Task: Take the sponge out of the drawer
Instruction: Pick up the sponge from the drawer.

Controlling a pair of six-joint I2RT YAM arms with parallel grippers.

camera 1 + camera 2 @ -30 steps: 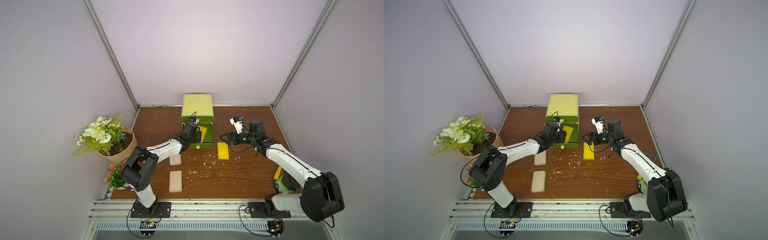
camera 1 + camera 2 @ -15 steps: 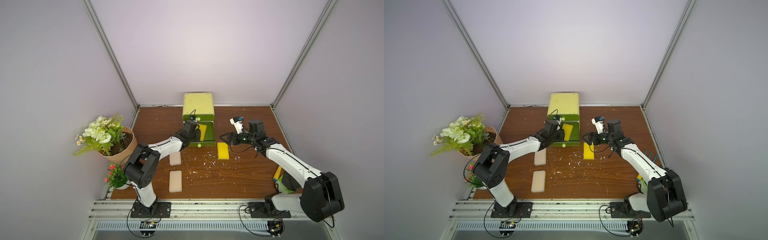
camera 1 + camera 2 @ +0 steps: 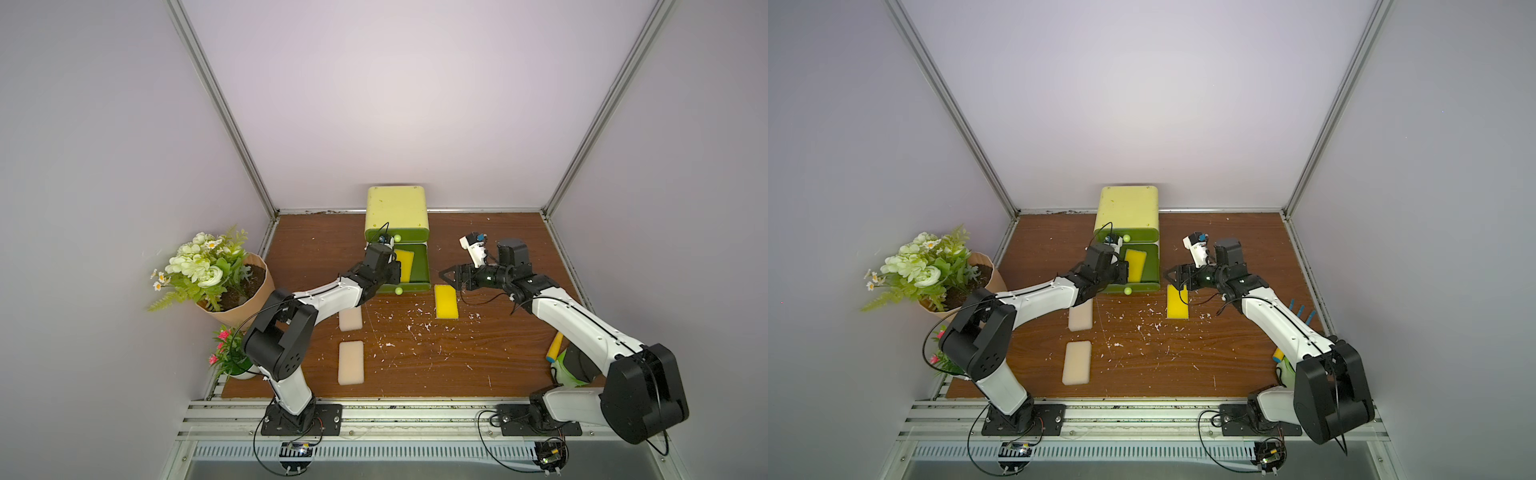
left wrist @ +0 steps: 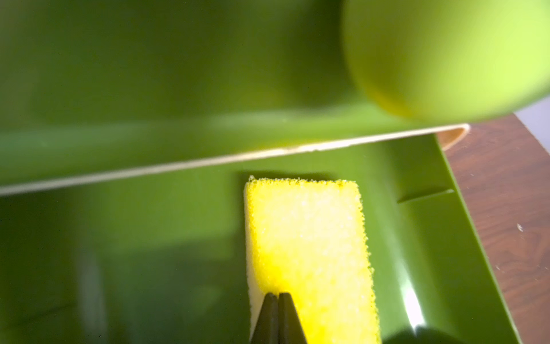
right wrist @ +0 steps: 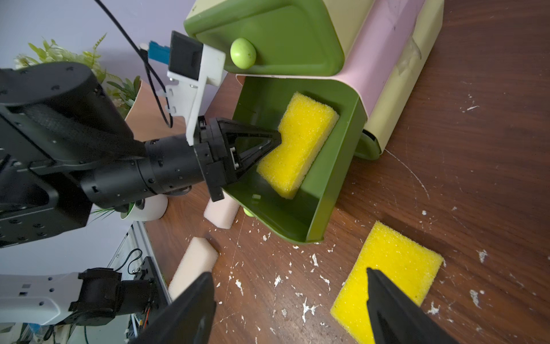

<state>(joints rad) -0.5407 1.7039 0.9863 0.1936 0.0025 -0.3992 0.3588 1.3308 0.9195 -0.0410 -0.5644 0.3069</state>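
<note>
The yellow rectangular foam sponge (image 3: 404,266) (image 3: 1136,265) lies inside the pulled-out lower green plastic drawer (image 3: 420,268) (image 5: 333,178) of the pale yellow small cabinet (image 3: 397,205) at the back of the brown wooden bench (image 3: 498,353). Its long axis runs along the drawer's depth, from the front panel toward the cabinet, slightly skewed. In the right wrist view the sponge (image 5: 300,140) lies flat, one long side a gap apart from the drawer wall away from the left arm.

The left pincer (image 5: 278,138) reaches into the drawer from the sponge's other long side. Its black tips are closed together on that edge, pinching the foam so that it dents. In the left wrist view the closed tips (image 4: 278,295) meet on the near edge of the sponge (image 4: 309,253), which stretches away from them toward the cabinet.

The right pincer (image 3: 444,275) (image 5: 288,272) hangs with its jaws spread wide and holds nothing, just beside the drawer's front corner. Below it a second yellow sponge (image 3: 446,301) (image 5: 387,283) lies flat on the bench. Two pale cream foam blocks (image 3: 350,320) (image 3: 351,362) lie near the left arm, amid scattered white crumbs (image 3: 415,328).
</note>
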